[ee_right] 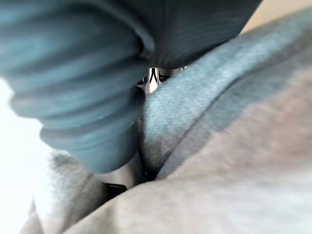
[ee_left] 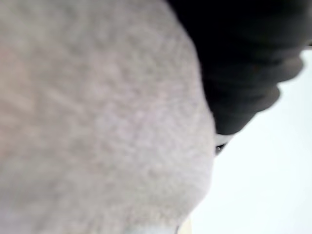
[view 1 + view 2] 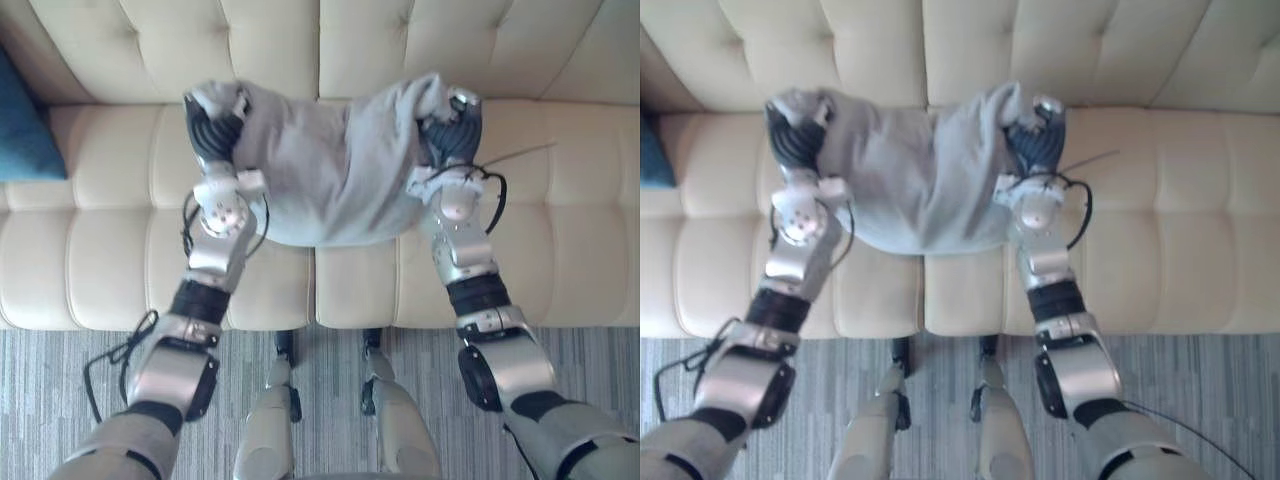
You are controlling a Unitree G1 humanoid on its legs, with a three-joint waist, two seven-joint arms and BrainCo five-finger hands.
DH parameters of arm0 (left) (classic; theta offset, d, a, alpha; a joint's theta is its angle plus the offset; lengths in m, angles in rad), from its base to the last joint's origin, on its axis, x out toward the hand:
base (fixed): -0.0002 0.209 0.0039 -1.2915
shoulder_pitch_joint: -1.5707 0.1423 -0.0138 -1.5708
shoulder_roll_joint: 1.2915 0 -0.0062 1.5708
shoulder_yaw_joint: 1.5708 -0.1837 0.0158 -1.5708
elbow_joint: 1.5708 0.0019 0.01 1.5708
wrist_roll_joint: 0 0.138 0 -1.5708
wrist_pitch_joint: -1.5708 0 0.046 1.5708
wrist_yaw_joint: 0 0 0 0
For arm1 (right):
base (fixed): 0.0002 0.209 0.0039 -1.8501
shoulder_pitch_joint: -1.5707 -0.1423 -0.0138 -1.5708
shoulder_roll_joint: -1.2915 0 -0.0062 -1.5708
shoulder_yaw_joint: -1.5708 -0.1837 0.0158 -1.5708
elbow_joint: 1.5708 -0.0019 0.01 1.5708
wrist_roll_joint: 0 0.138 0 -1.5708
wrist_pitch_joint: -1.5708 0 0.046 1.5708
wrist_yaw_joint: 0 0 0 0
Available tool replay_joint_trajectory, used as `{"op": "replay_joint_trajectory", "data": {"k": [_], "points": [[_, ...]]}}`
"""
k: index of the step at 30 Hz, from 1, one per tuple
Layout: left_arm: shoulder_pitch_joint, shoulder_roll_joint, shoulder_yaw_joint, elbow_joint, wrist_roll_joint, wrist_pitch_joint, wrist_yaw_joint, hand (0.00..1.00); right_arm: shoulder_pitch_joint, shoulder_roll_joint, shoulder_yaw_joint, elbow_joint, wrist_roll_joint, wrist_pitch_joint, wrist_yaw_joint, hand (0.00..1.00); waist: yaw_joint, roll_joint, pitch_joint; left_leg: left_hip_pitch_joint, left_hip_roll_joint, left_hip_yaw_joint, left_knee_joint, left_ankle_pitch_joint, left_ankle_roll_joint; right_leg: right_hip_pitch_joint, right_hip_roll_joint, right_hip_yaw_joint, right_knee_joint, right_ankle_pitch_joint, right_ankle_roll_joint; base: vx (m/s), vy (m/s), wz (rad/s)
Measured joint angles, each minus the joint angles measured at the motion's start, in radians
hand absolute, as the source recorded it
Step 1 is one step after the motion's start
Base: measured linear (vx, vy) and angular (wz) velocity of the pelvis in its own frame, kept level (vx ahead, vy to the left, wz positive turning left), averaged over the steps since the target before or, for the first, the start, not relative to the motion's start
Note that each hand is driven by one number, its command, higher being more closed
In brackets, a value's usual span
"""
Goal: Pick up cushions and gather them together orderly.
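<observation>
The left hand (image 3: 213, 128) and the right hand (image 3: 450, 135) each clutch a bunched upper corner of the grey cushion (image 3: 330, 170), fingers curled into the cloth. The cushion stretches between them over the seat of the cream sofa (image 3: 100, 270). A blue cushion (image 3: 22, 125) lies well apart at its left end.

The 2 arms are showing silver-grey, rounded metal shells: the left arm (image 3: 218, 245) and the right arm (image 3: 465, 255) are each wearing a black band across the forearm and a black joint near the elbow. A pale, round housing is sitting at each wrist. The left hand (image 3: 212, 130) and the right hand (image 3: 452, 135) are wearing dark ribbed covers.
</observation>
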Motion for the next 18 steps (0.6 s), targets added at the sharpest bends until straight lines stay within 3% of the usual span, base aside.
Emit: {"op": "replay_joint_trajectory", "data": {"k": [5, 11, 15, 18], "points": [[-0.167, 0.075, 0.024, 0.141, 0.010, 0.001, 0.006, 0.00, -0.146, -0.015, -0.032, 0.080, 0.000, -0.007, -0.018, 0.00, -0.019, -0.009, 0.036, -0.035, 0.000, 0.000, -0.001, 0.011, -0.002, -0.036, 0.003, 0.000, 0.000, 0.009, -0.001, -0.05, 0.013, 0.00], [-0.232, 0.200, 0.077, 0.231, -0.016, 0.004, -0.019, 0.00, -0.263, -0.165, -0.064, 0.192, 0.099, -0.023, -0.010, 0.00, -0.030, -0.010, 0.048, -0.044, 0.001, -0.003, -0.001, 0.012, -0.003, -0.042, 0.005, -0.005, -0.001, 0.017, 0.007, -0.01, 0.011, 0.00], [-0.228, 0.284, 0.152, 0.231, -0.088, -0.002, -0.043, 0.00, -0.267, -0.267, -0.110, 0.214, 0.179, -0.032, 0.008, 0.00, -0.028, -0.009, 0.055, -0.045, -0.002, -0.004, -0.001, 0.012, -0.002, -0.042, 0.002, -0.006, -0.001, 0.017, 0.007, -0.01, 0.016, 0.02], [-0.202, 0.347, 0.227, 0.213, -0.213, -0.044, -0.087, 0.00, -0.251, -0.339, -0.112, 0.227, 0.245, -0.042, 0.035, 0.00, -0.023, -0.009, 0.055, -0.042, -0.002, -0.004, -0.001, 0.012, -0.002, -0.041, 0.002, -0.003, -0.001, 0.016, 0.007, -0.02, 0.014, -0.01]]}}
